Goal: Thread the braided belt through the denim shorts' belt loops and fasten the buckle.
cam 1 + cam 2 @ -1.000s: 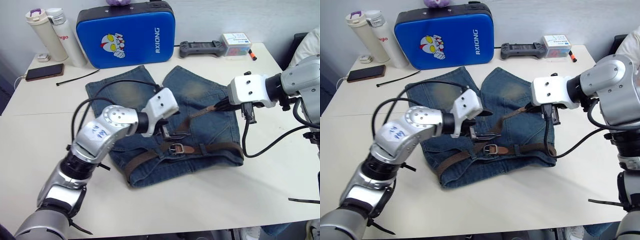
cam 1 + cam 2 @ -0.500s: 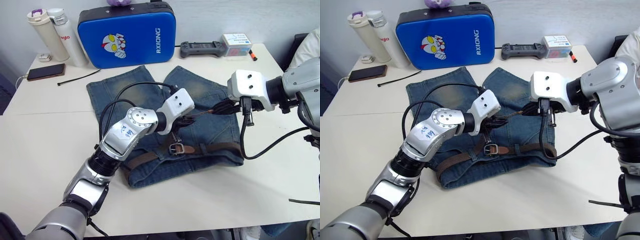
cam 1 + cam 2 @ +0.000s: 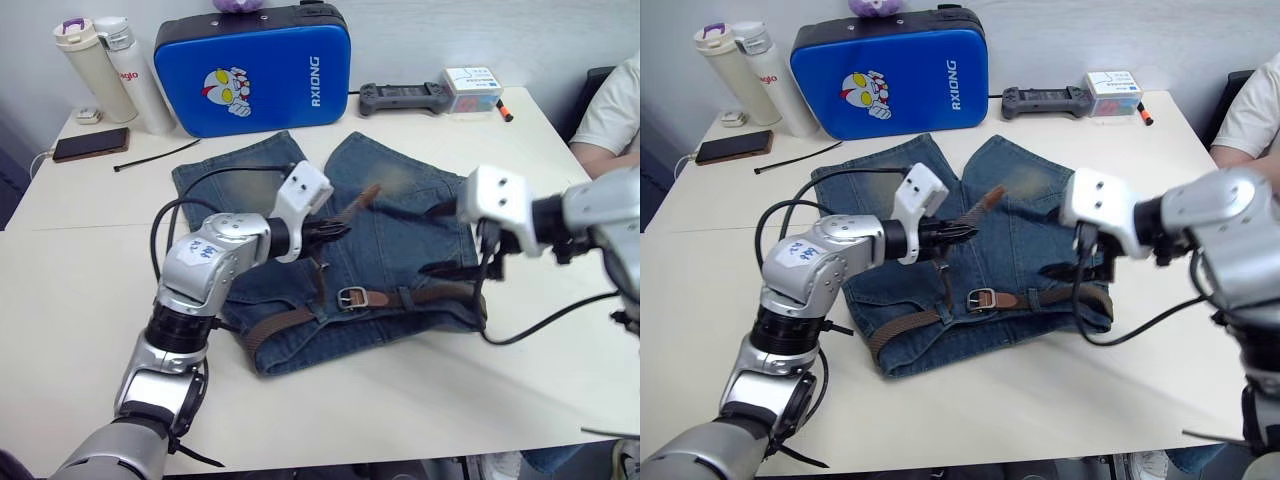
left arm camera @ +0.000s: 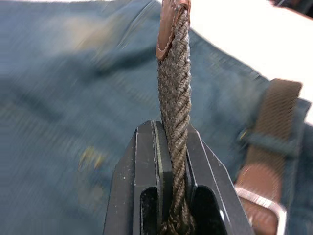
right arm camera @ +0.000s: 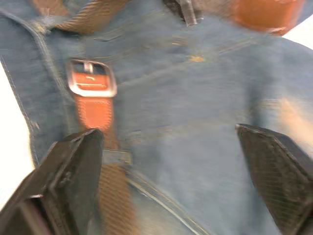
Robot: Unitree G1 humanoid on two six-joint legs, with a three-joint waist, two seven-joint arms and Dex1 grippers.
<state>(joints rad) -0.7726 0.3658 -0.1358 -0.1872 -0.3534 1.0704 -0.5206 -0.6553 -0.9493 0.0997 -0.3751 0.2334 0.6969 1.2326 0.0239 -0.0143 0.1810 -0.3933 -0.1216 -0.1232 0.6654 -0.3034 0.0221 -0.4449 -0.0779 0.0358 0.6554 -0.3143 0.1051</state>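
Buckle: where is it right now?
In the left eye view the buckle lies flat on the denim shorts at the middle of the waistband, nearer the robot than the left gripper and to the left of the open right gripper.

landmark: blue padded case with a cartoon figure and white lettering, standing at the back of the white table
bottles: two pale flasks, upright just left of the case
phone: dark, flat, in front of the flasks
cable tie: thin, black, near the case's lower left corner
controller: grey, right of the case
small box, beside the controller, farther from the case
person: pale sleeve, well right of the case
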